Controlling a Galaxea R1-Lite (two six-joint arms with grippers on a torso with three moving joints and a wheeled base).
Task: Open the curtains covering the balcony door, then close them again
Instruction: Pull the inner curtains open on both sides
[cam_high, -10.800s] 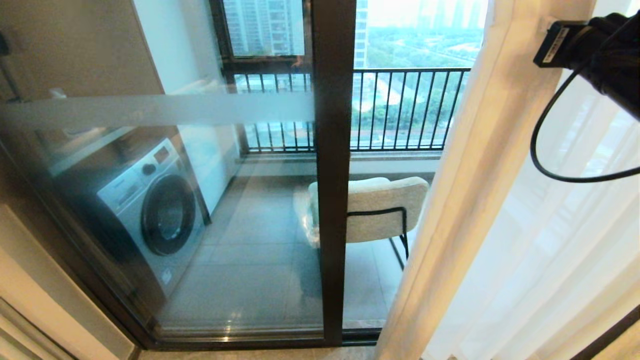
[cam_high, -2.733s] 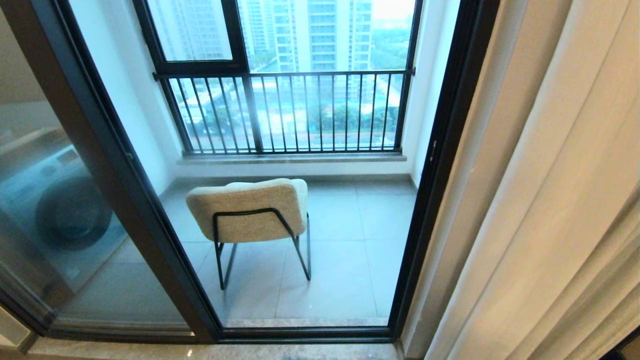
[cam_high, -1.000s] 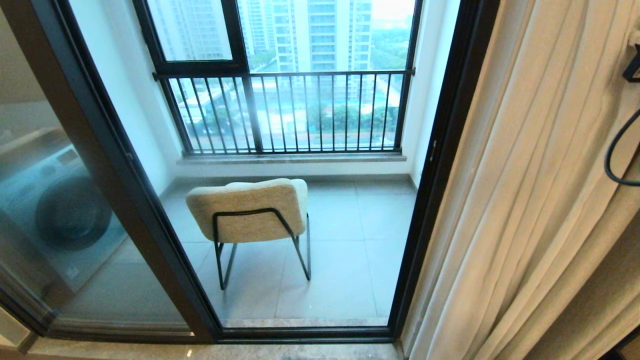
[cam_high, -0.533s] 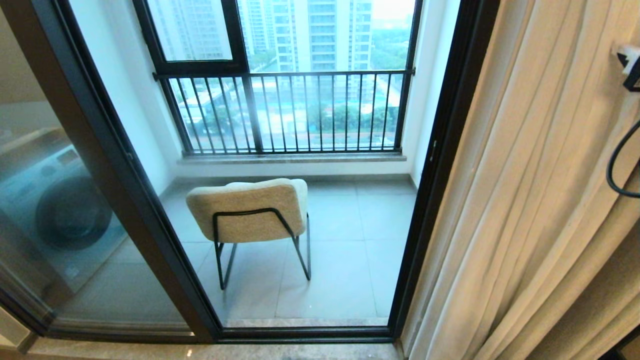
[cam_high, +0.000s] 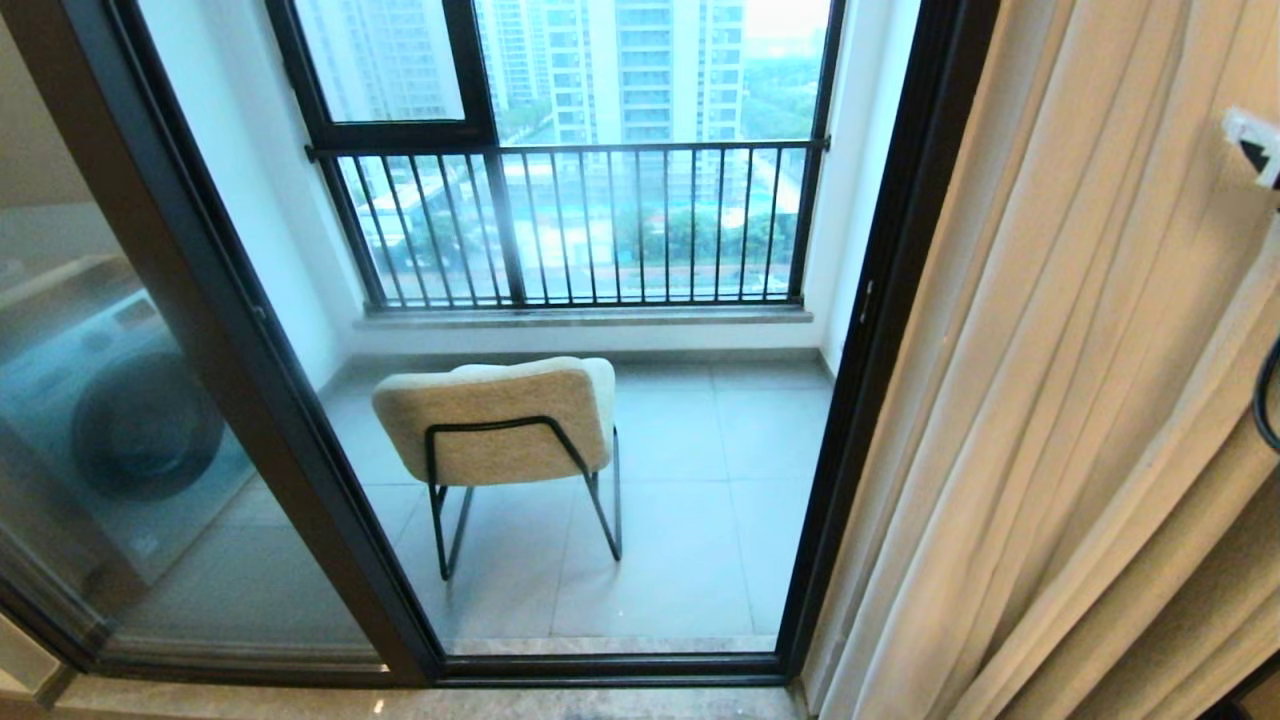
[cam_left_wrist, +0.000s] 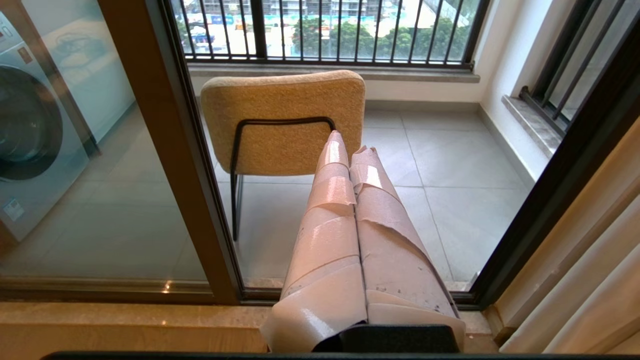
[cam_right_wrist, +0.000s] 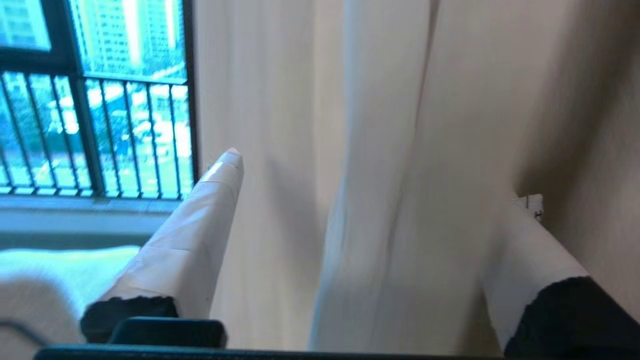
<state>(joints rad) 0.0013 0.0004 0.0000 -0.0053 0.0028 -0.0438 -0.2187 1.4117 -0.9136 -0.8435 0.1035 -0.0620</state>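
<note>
The cream curtains (cam_high: 1080, 380) hang bunched in long pleats at the right, off the balcony door (cam_high: 880, 300), whose black frame stands around an uncovered opening. Only a corner of my right arm (cam_high: 1258, 150) shows at the head view's right edge, high against the fabric. In the right wrist view my right gripper (cam_right_wrist: 380, 176) is open wide, one taped finger (cam_right_wrist: 200, 235) on each side of the curtains' (cam_right_wrist: 380, 125) folds. My left gripper (cam_left_wrist: 346, 142) is shut and empty, parked low before the door sill and pointing out at the balcony.
A beige chair (cam_high: 500, 420) on black legs stands on the balcony tiles beyond the opening. A washing machine (cam_high: 130, 420) shows behind the left glass panel. A black railing (cam_high: 570, 225) runs across the far window. A stone sill (cam_left_wrist: 125, 320) lies under the door.
At the head view's right edge my right arm has sunk a little and its black cable has slid almost out of sight. The curtain pleats below it have shifted slightly.
</note>
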